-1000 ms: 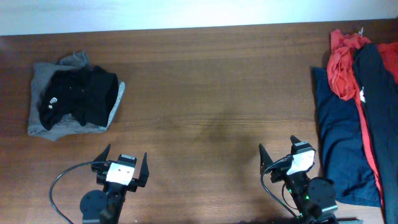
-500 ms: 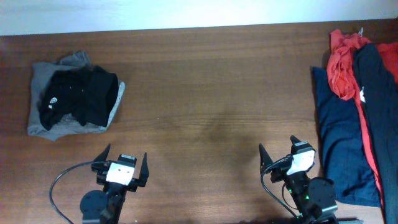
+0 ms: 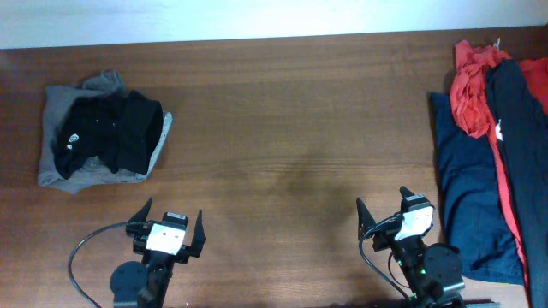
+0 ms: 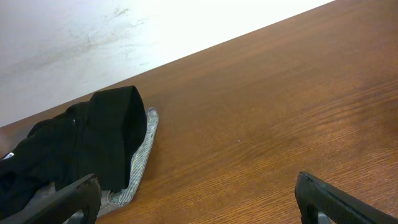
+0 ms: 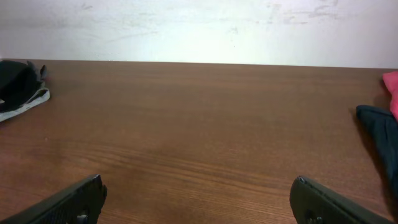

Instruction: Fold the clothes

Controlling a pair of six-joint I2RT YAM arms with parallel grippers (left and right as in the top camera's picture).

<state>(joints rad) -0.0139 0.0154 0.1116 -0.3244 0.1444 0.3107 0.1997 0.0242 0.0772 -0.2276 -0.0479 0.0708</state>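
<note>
- Clothes (image 3: 476,241) lie in two heaps at opposite ends of the brown wooden table (image 3: 282,111), and neither heap is touched by an arm.
- At the far left, a crumpled black garment (image 3: 107,133) rests on top of a grey garment (image 3: 60,103), whose edges stick out around it.
- The left wrist view shows the black cloth bunched over a pale, finely striped edge of the grey one.
- Along the right edge, a red garment (image 3: 469,94) is bunched at the far end.
- A navy garment (image 3: 462,197) is spread out toward the near side.
- A long dark garment (image 3: 518,128) lies over both of them, running off the picture's edge.
- The left gripper (image 3: 169,211) hovers well above the table at the near edge, its fingers spread wide with nothing between them, well short of the left heap.
- A thin cable (image 3: 81,248) loops beside its base.
- The right gripper (image 3: 382,202) also hovers at the near edge, jaws wide apart and empty, just left of the navy cloth and not touching it.
- A white wall (image 3: 214,17) runs behind the table's far edge.
</note>
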